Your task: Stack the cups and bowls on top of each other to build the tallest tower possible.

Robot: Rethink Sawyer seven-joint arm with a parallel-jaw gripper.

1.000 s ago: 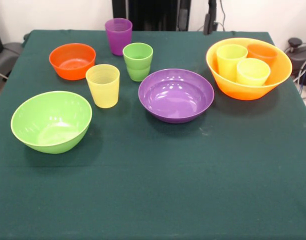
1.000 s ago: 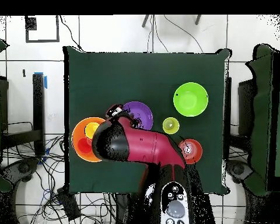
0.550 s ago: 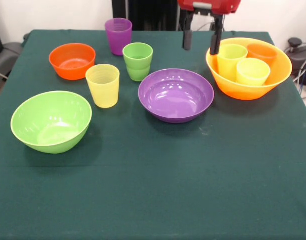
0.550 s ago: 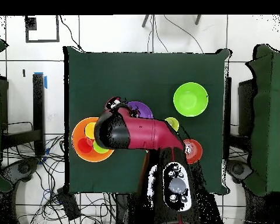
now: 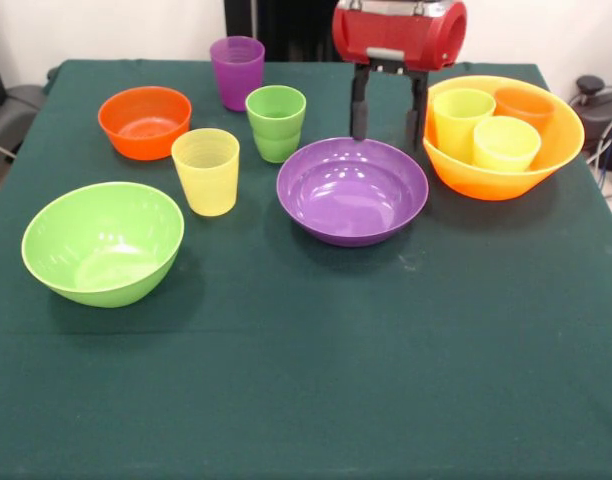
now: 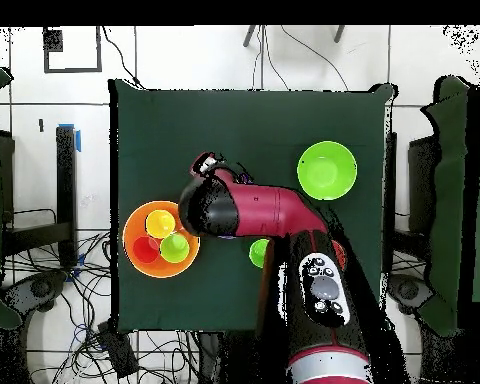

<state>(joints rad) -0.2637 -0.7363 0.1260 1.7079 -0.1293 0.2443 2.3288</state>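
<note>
My gripper (image 5: 385,134) hangs open and empty over the far rim of the wide purple bowl (image 5: 352,190), its fingers (image 5: 358,105) pointing down. To its left, the large yellow-orange bowl (image 5: 486,180) holds a lime cup (image 5: 462,120), a pale yellow cup (image 5: 506,143) and an orange cup (image 5: 524,103). A purple cup (image 5: 237,72), a green cup (image 5: 276,122) and a ribbed yellow cup (image 5: 206,170) stand upright on the cloth. The small orange bowl (image 5: 144,120) and the deep lime bowl (image 5: 103,242) sit at the right. In the overhead view my arm (image 6: 246,210) hides the purple bowl.
The table is covered in a dark green cloth (image 5: 316,380). From above, the yellow-orange bowl (image 6: 132,232) lies near the table's left edge and the lime bowl (image 6: 327,170) toward the right. Cables and furniture surround the table.
The gripper came into the front view from above, then dropped lower and shifted from beside the yellow-orange bowl to the purple bowl's far rim. No cup or bowl has moved.
</note>
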